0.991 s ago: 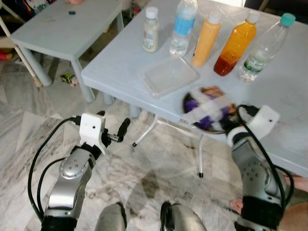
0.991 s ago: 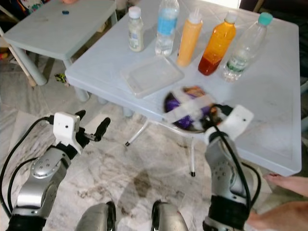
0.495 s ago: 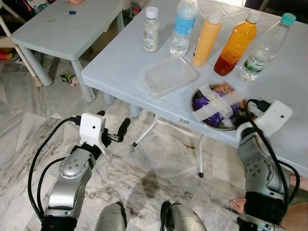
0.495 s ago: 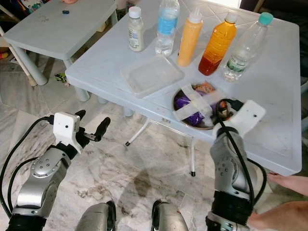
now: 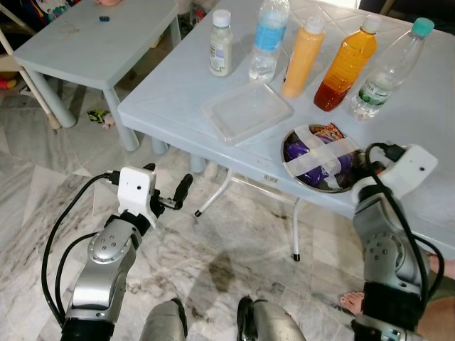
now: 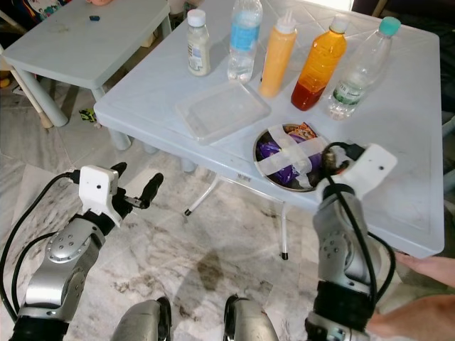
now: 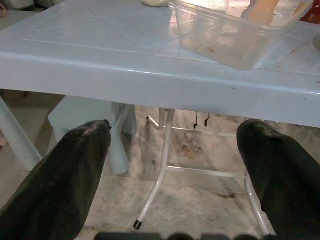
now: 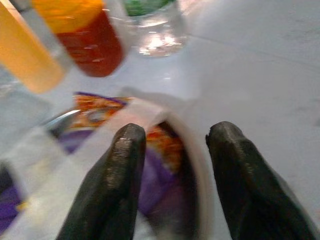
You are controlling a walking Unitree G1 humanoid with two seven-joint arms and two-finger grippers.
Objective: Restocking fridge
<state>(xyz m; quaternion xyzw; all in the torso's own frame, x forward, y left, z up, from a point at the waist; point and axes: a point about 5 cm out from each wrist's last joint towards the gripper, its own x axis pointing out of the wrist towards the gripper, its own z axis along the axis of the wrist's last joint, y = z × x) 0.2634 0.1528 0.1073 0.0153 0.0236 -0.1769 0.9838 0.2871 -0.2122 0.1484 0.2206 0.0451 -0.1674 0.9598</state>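
The right hand (image 8: 172,165) reaches over the counter (image 5: 170,92) with its fingers spread, straddling the right rim of the taped metal bowl (image 5: 321,158) of purple and orange packets without clamping it. The bowl sits at the counter's front edge, beside the clear plastic tray (image 5: 247,111) and in front of the orange bottle (image 5: 344,64). The left hand (image 7: 172,185) hangs open below the counter edge, holding nothing.

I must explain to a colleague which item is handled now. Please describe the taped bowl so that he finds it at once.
On the big pale-blue table, look at its near edge, in front of the row of bottles. The round metal bowl lies by the right end effector, right of the clear plastic container; only it carries crossed white tape over purple packets.
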